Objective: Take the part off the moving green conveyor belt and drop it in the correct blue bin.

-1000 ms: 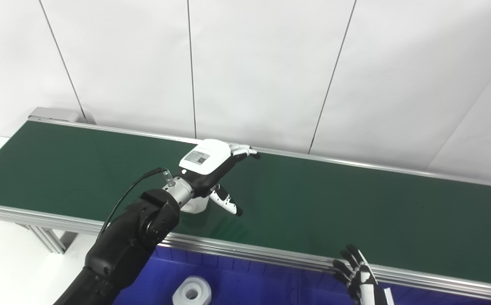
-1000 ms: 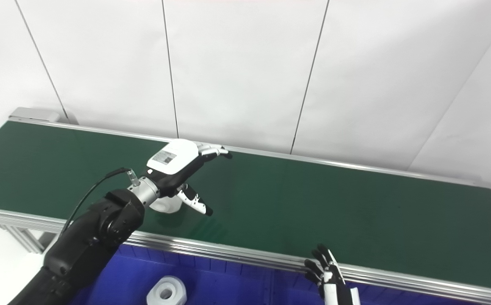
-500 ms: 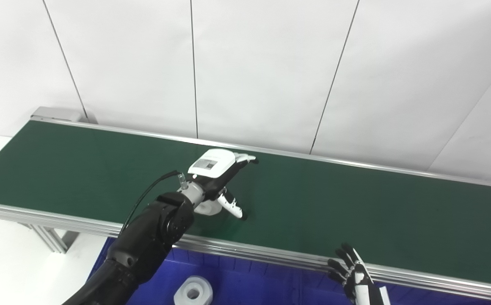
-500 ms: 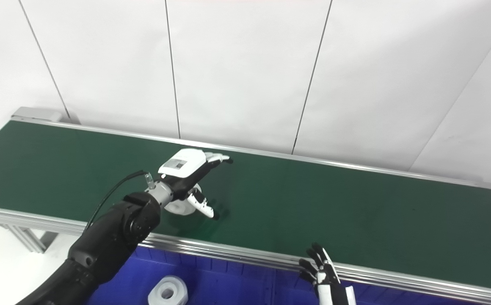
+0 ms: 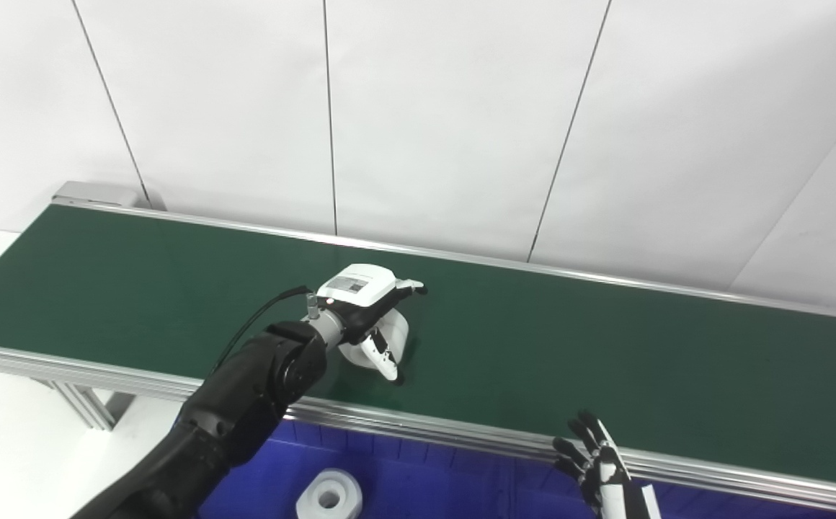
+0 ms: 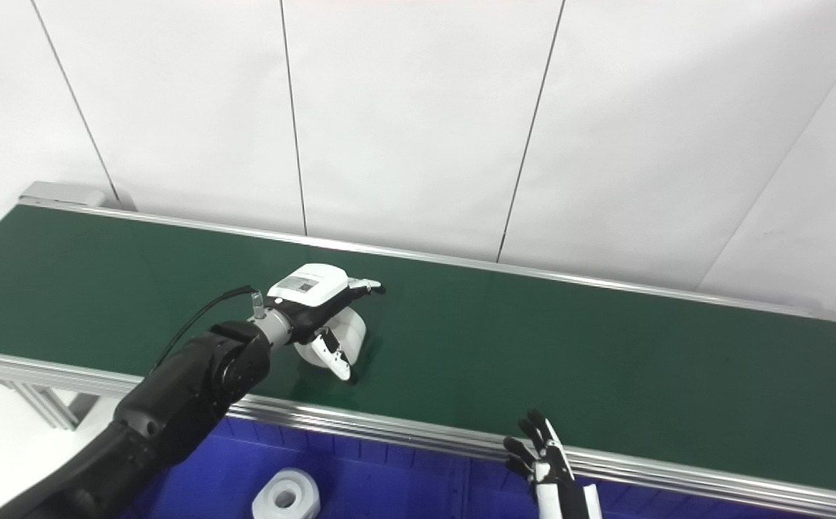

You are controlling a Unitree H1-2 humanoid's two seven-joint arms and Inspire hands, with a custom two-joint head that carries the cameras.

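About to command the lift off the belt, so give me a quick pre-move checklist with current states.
1. Left hand over the white part: ok.
2. Fingers wrapped on both sides of the part: ok, thumb in front, others behind.
3. Grip fully closed and firm: cannot tell.
4. Part off the green belt: not ok, it looks to be resting on it.
5. Right hand out of the way: ok, open at the near rail.
6. Blue bin below the near edge: ok, already holds a white roll-shaped part.
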